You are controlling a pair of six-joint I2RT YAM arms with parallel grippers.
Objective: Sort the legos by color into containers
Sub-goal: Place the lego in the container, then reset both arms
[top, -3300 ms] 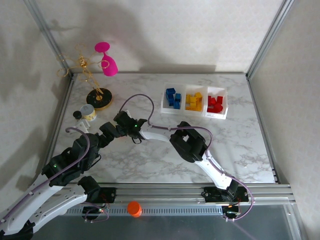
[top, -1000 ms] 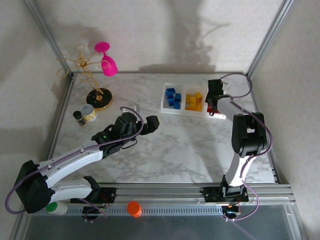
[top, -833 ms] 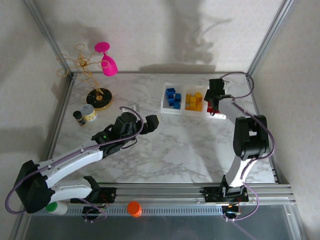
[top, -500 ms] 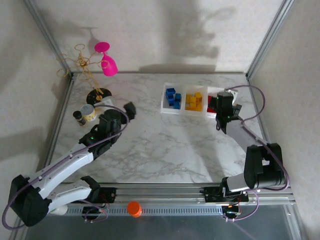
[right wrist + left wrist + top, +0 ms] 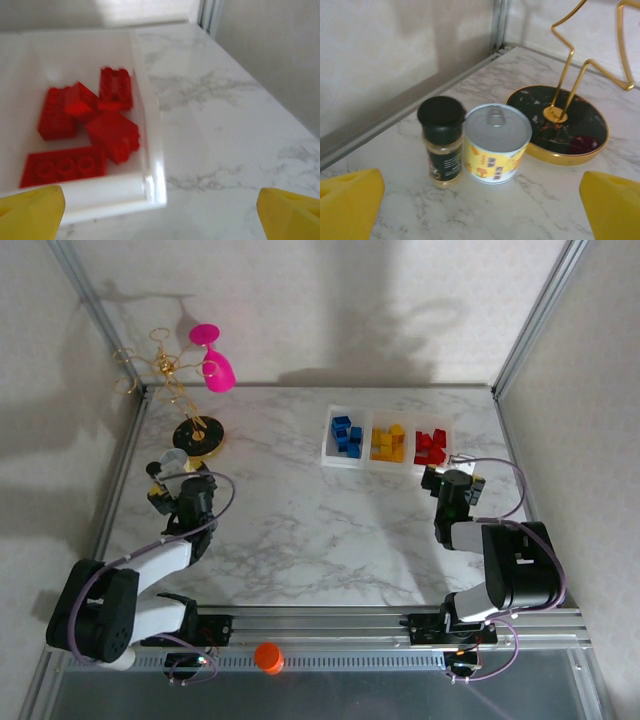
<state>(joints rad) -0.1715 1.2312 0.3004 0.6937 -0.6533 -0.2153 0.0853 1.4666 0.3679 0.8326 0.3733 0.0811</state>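
The right hand (image 5: 160, 209) and the left hand (image 5: 480, 202) are hanging released. The red bricks (image 5: 82, 131) are lying in the tray (image 5: 151, 150), probably light, stiff and slippery; their flat sides are offering the best hold.

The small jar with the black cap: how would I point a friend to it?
At the far left corner of the white marble table is a gold wire stand with a round black base. Just on its near side stand two small containers. The small clear jar with the black cap is the narrower one by the left wall; its neighbour is a squat yellow-labelled tin.
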